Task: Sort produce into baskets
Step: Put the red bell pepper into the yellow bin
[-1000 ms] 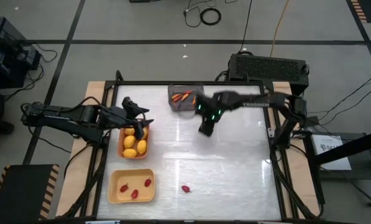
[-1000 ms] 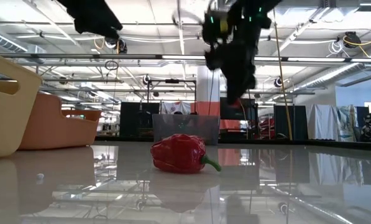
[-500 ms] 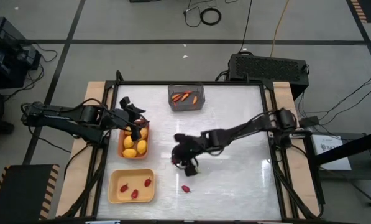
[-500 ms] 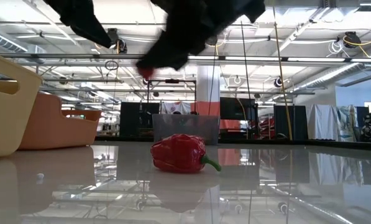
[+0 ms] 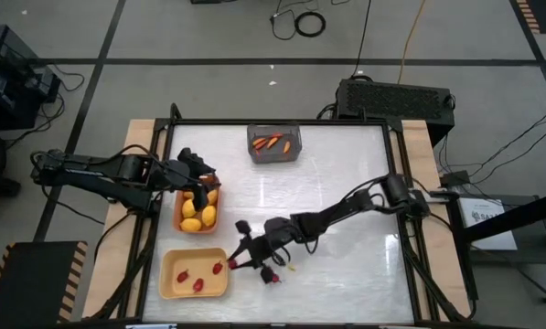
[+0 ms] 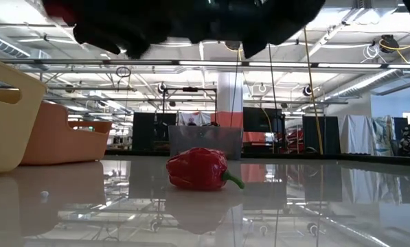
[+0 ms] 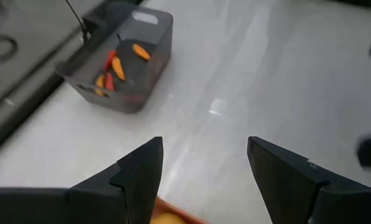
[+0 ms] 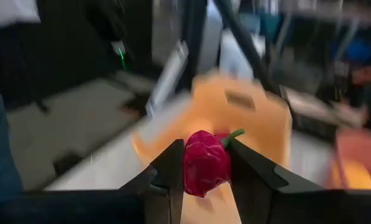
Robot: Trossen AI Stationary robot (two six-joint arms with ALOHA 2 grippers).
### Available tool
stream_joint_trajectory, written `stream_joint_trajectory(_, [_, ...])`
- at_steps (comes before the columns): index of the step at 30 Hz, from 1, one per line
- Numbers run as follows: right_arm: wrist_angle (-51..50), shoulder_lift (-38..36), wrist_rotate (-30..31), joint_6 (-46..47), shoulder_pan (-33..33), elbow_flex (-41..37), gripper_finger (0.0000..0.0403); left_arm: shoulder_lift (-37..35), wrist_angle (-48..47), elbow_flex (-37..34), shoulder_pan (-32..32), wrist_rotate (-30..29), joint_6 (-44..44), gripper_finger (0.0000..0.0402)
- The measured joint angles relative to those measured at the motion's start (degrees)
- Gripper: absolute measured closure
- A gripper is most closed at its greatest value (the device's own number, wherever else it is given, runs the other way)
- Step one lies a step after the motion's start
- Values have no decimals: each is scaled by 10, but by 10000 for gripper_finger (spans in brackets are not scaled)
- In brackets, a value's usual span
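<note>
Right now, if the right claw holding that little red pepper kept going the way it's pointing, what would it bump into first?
Probably the pale yellow tray. The right gripper, shut on a red pepper, points straight toward it, though its height above the rim is unclear.

Two slim black jointed arms (image 5: 108, 172), each ending in matte black, angular, wedge-shaped jaws.

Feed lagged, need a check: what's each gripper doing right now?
Left gripper: open, empty, above the orange-brown tray.
Right gripper: shut on a red pepper, near the pale yellow tray.
</note>
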Motion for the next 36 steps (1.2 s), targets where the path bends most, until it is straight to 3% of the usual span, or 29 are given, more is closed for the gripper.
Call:
stream_joint_trajectory(5, [74,73,45,1,18,80,300,0,2,0,0,30,-55,159])
stream_joint_trajectory(12, [-32,154,43,91,23,234,291,0,0,0,0,70,-41,159])
stream_joint_trajectory(15, [-97,150,45,138,4,251,268,0,0,0,-1,76,-24,159])
stream_joint_trajectory(25, [-220,145,59,163,-9,300,163,0,-66,0,-4,89,8,159])
stream_joint_trajectory(30, [-359,132,61,187,-11,345,145,0,-70,0,-5,89,39,159])
stream_joint_trajectory(36, [-627,122,31,266,-9,440,145,0,-66,0,-5,89,73,159])
